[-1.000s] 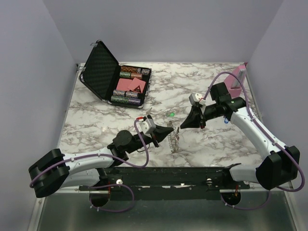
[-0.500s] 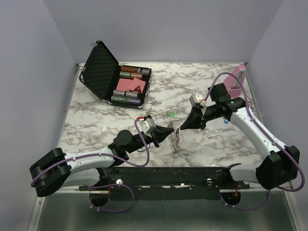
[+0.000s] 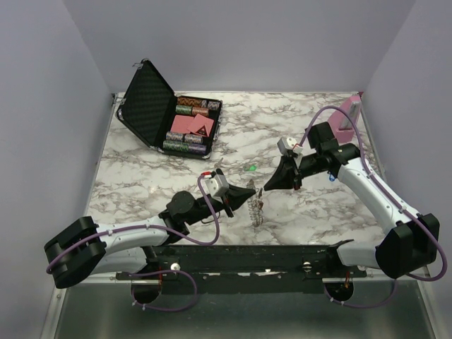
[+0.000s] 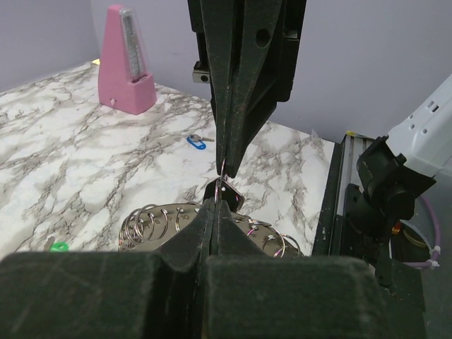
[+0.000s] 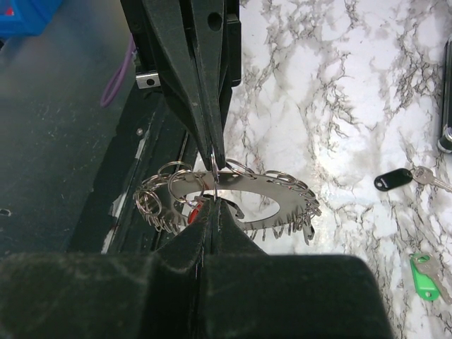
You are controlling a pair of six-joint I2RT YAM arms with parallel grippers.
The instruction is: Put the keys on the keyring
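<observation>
Your left gripper (image 4: 217, 205) and right gripper (image 5: 212, 208) both pinch the keyring (image 5: 244, 183), jaws closed. Next you'll likely free one for the green key (image 3: 251, 168) at its 12 o'clock.

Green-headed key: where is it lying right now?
In the top view the green-headed key lies loose on the marble table, mid-table, just beyond where the left gripper and right gripper meet at the keyring.

Both arms reach inward, the left claw (image 3: 252, 189) and right claw (image 3: 267, 185) clamped tight, tips nearly touching.
</observation>
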